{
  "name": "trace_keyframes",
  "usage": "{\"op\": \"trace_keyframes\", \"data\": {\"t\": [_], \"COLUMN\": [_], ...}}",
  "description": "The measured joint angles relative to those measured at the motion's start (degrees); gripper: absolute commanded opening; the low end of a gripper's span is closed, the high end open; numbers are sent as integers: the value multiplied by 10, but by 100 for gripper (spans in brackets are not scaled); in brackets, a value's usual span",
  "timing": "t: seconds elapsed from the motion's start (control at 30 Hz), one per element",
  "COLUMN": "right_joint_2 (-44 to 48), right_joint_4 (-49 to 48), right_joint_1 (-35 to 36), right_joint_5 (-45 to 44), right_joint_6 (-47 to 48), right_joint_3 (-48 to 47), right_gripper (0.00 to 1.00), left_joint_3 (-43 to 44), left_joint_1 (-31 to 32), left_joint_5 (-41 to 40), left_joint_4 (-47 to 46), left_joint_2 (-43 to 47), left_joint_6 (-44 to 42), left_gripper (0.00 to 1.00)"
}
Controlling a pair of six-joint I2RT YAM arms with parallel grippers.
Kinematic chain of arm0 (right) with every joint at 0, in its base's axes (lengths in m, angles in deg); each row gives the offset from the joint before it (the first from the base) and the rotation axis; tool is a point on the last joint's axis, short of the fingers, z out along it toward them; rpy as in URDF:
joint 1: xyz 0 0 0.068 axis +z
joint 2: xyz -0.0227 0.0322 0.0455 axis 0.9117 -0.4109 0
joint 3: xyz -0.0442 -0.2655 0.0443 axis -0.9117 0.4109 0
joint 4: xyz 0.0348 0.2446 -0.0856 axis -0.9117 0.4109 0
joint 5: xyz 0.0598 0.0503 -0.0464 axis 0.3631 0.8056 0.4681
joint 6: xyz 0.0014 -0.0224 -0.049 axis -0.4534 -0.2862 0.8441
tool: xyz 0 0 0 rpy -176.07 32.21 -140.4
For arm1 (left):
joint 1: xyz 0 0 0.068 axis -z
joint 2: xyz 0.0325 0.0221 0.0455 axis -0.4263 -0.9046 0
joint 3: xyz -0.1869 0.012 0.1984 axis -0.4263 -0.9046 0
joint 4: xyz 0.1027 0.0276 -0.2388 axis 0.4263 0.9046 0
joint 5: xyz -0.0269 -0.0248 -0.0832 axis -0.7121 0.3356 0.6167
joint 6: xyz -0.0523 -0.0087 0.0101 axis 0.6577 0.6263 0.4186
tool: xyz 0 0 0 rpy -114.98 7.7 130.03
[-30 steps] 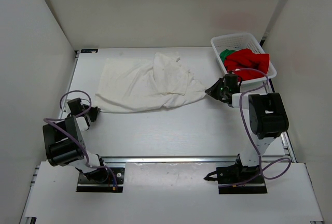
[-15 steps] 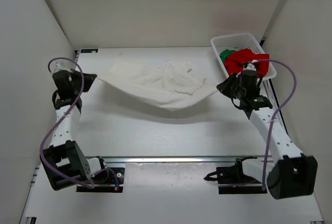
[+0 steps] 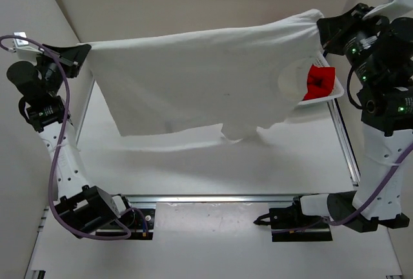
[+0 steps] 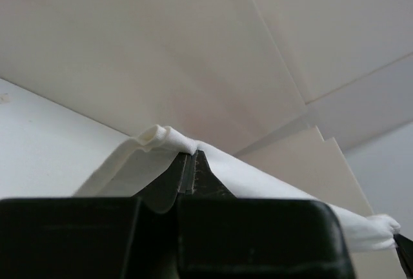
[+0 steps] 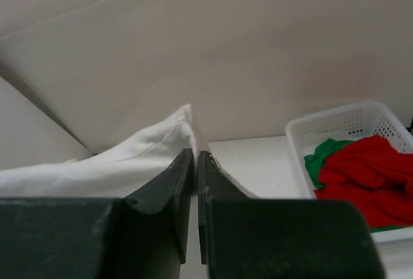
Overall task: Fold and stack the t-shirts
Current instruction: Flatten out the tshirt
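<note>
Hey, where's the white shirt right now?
In the top view the white shirt hangs stretched above the table, held by the left tool at its left end and the right tool at its right, partly hiding the basket.

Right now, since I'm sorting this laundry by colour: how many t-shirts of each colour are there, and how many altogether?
White t-shirt: 1
Red t-shirt: 1
Green t-shirt: 1
Total: 3
</note>
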Motion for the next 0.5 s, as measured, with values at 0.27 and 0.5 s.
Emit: {"op": "trace_keyframes", "data": {"t": [0.27,0.5], "right_joint_2": [-122,-434], "right_joint_4": [11,34], "right_joint_1": [-26,-40], "right_joint_5": [58,156], "right_joint_6": [15,-22], "right_joint_3": [-21,-150], "right_gripper": [0,0], "left_joint_3": [-35,13], "left_joint_1": [71,156], "left_joint_5": [-20,-77], "left_joint_4": [5,69], "left_joint_2": [-82,-280], "left_joint_6": [-19,-22], "left_gripper": [0,0]}}
